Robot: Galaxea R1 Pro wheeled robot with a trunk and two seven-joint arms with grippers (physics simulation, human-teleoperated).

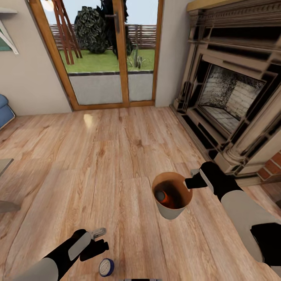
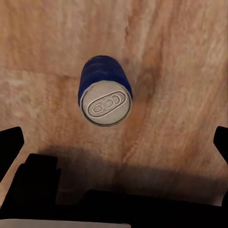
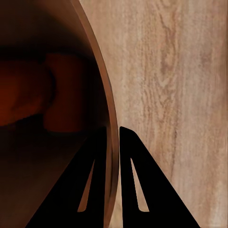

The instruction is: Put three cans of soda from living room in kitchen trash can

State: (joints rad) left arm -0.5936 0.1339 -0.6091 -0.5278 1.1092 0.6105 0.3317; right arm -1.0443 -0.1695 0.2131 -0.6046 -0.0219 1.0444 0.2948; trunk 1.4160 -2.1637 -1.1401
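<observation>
We note the trash can (image 1: 172, 195) right of centre in the lower half of the head view, held off the wood-plank floor (image 1: 117, 164) by the right gripper (image 1: 192, 182), whose two fingers are closed on the can's rim. In the right wrist view the fingers (image 3: 135, 180) straddle the thin rim of the trash can (image 3: 102, 95), one inside and one outside. An orange soda can (image 1: 167, 200) lies inside the bin; a grey top (image 1: 159, 194) beside it belongs to a can whose colour we cannot tell. In the right wrist view we make out only dim orange shapes (image 3: 61, 95) inside.

The blue soda can (image 1: 106, 267) rests on the floor at the bottom edge of the head view, just right of the left gripper (image 1: 98, 239). In the left wrist view the blue soda can (image 2: 105, 91) sits between and beyond the widely parted fingertips (image 2: 10, 142), untouched.

The fireplace (image 1: 230, 93) occupies the upper right, the glass doors (image 1: 105, 50) the upper centre.
</observation>
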